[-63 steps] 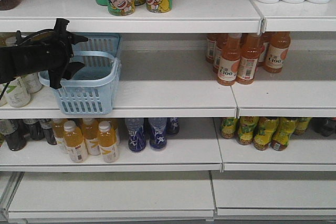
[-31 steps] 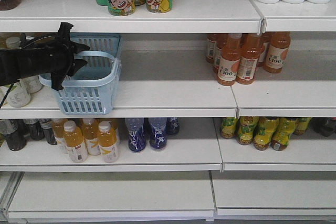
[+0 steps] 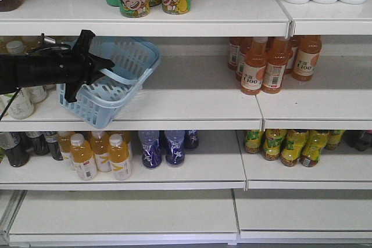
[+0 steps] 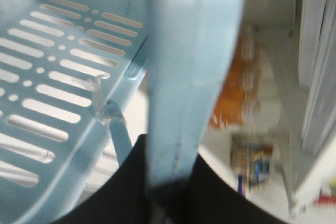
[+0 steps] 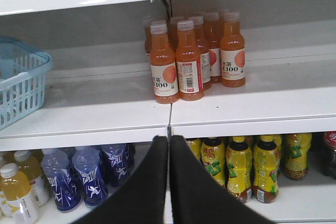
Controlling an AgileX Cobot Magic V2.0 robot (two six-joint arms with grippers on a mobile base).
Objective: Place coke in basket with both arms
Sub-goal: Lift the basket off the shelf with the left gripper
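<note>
Pale-blue plastic basket (image 3: 125,88) sits on the middle shelf surface (image 3: 192,105), well left of the orange bottles (image 3: 267,65). It is tilted, with one lower corner at the front edge of the surface. Left pincer (image 3: 97,65), on the far side of the basket from the orange bottles, is clamped on the hoop handle (image 4: 189,77). The left wrist view shows the handle running down between the black fingers (image 4: 131,182). Right pincer (image 5: 169,177) appears below the orange bottles in its own view, fingers pressed together, holding nothing. Dark bottle with a red band (image 5: 329,140), one shelf below and right of the orange bottles, is cut by the frame edge; label unreadable.
</note>
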